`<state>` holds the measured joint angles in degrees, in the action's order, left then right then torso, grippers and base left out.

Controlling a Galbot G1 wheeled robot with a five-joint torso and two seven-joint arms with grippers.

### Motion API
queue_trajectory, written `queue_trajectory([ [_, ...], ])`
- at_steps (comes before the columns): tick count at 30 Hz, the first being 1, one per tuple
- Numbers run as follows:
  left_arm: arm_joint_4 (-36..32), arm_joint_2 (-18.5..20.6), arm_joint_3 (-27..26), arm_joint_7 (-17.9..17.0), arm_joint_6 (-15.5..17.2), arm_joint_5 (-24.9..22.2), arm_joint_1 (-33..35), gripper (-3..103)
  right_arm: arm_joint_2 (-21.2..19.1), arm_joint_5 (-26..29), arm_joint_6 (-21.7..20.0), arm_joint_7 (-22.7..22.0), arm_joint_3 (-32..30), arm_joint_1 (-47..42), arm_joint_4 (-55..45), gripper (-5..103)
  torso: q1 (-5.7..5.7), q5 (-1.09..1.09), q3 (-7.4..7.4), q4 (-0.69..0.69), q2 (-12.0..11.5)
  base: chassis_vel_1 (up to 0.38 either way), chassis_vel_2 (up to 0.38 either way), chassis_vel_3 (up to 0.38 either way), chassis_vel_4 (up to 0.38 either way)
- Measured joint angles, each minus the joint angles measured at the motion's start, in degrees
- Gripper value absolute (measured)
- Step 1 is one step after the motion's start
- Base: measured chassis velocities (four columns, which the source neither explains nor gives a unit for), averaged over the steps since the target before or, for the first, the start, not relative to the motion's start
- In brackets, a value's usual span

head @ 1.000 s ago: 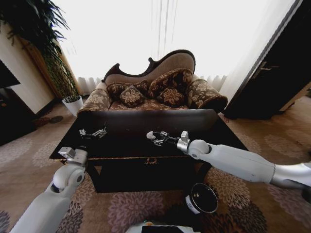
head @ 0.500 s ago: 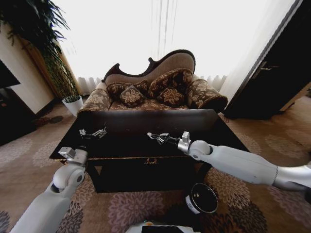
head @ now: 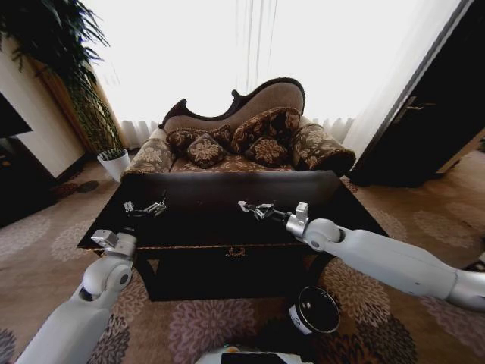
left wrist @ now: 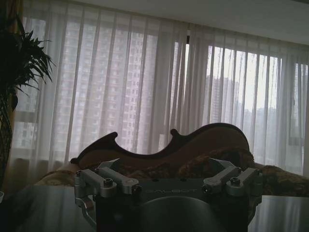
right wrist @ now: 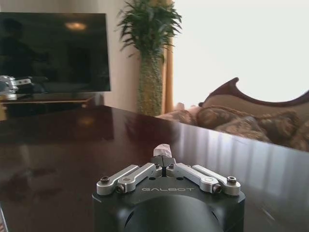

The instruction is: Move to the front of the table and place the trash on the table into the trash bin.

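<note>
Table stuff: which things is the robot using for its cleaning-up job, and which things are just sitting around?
Part of the job:
- table
- paper wad, pinched in the right tool
- trash bin, on the carpet by the table
- left tool, open over the table

Just sitting around:
- sofa with cushions
- plant and its white pot
- TV

Patterned sofa (head: 242, 140) with cushions (head: 206, 149), potted palm (head: 72, 72) — sheer curtains (head: 227, 53) behind
</note>
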<state>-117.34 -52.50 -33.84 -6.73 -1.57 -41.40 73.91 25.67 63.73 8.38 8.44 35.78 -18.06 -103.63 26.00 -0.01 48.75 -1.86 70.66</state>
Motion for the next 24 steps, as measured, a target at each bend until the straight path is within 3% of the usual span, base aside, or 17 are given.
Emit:
queue_trajectory([
  [2,0.0,0.0,0.0,-0.01,0.0,0.0,0.0,100,-1.66,-0.01,0.11,0.03,-3.18,-3.58,-0.85,0,0.0,0.05,0.0,-0.02,0.0,0.0,0.0,0.0,0.0],
  [5,0.0,0.0,0.0,-0.01,0.0,0.0,0.0,100,-5.95,0.18,1.38,-0.1,-13.25,-13.06,-3.15,0,-0.01,0.01,0.0,-0.04,0.0,0.0,0.0,0.0,0.0],
  [12,0.0,0.0,0.0,-0.01,0.0,0.0,0.0,100,-7.77,0.14,3.69,-1.62,-17.89,-17.14,-4.24,0,0.0,0.01,0.0,0.01,0.0,0.0,0.0,0.0,0.0],
  [16,0.0,0.0,0.0,-0.01,0.0,0.0,0.0,100,-6.0,-0.68,4.17,-2.83,-21.16,-19.24,-4.28,0,0.0,0.04,0.0,0.02,0.0,0.0,0.0,0.0,0.0],
  [20,0.0,0.0,0.0,-0.01,0.0,0.0,0.0,100,-1.99,-5.58,5.51,-2.94,-38.13,-32.12,-4.21,0,0.0,-0.03,0.0,0.02,0.0,0.0,0.0,0.0,0.0],
  [22,0.0,0.0,0.0,-0.02,0.0,0.0,0.0,100,-0.92,-5.94,5.5,-3.07,-40.93,-35.2,-4.23,0,0.0,0.02,0.0,0.02,0.0,0.0,0.0,0.0,0.0],
  [24,0.0,0.0,0.0,-0.02,0.0,0.0,0.0,100,2.9,-6.97,5.51,-3.22,-50.71,-45.44,-4.61,0,0.0,0.0,0.0,-0.01,0.0,0.0,0.0,0.0,0.0],
])
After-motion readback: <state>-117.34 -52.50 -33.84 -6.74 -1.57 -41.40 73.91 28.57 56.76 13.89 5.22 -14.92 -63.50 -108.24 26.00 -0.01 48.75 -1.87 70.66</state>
